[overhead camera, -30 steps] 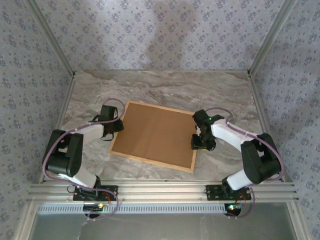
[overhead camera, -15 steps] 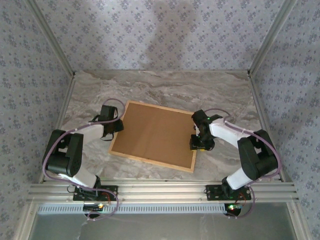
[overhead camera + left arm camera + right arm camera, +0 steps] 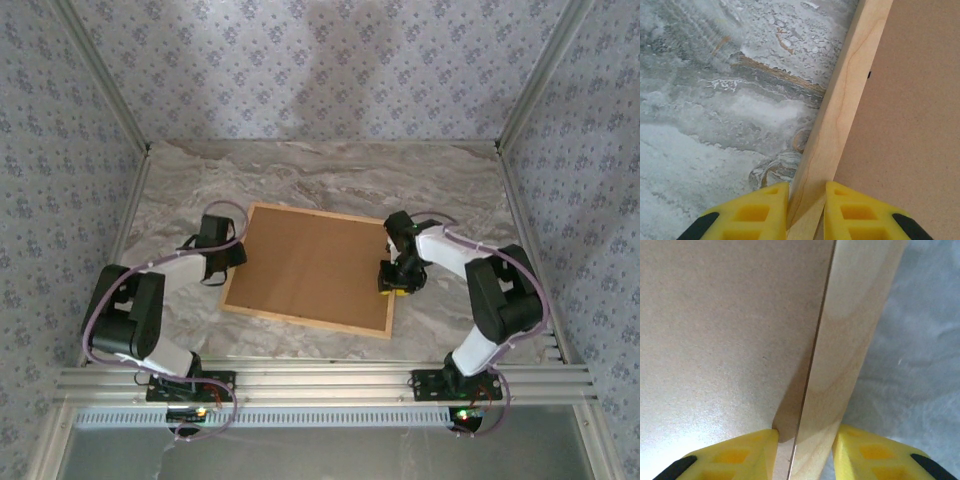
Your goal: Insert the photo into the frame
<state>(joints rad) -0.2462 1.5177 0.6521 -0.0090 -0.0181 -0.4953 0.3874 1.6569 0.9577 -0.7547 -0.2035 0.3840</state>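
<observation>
Frame (image 3: 306, 322) lies flat in the middle of the marble table (image 3: 330, 175), back side up and turned a bit askew to the table edges. Brown backing board (image 3: 315, 265) sits inside its rails and covers the whole opening, so whatever lies under it is hidden.

Left gripper (image 3: 238, 256) is at the frame's left rail, about halfway along. In the wrist view its yellow fingers (image 3: 760, 210) sit one on each side of the light wood rail, pressed tight against it: clamped on the frame. One finger is on the marble side, the other over the board.

Right gripper (image 3: 391, 286) is at the right rail, about halfway along. It straddles the rail. The outer finger (image 3: 875, 455) is against the rail's outside face on the table side. The inner finger (image 3: 740, 455) is over the board just beside the rail's inner edge, with a dark sliver of shadow between them. I cannot tell whether it is actually pinching or only close around the rail.

Both arms bend in from the near corners, with elbows out and cables looping over them. Patterned wallpaper panels (image 3: 330, 70) close in the back and both sides. A ribbed aluminium rail (image 3: 320, 382) runs along the near edge, where the arm bases are bolted.
</observation>
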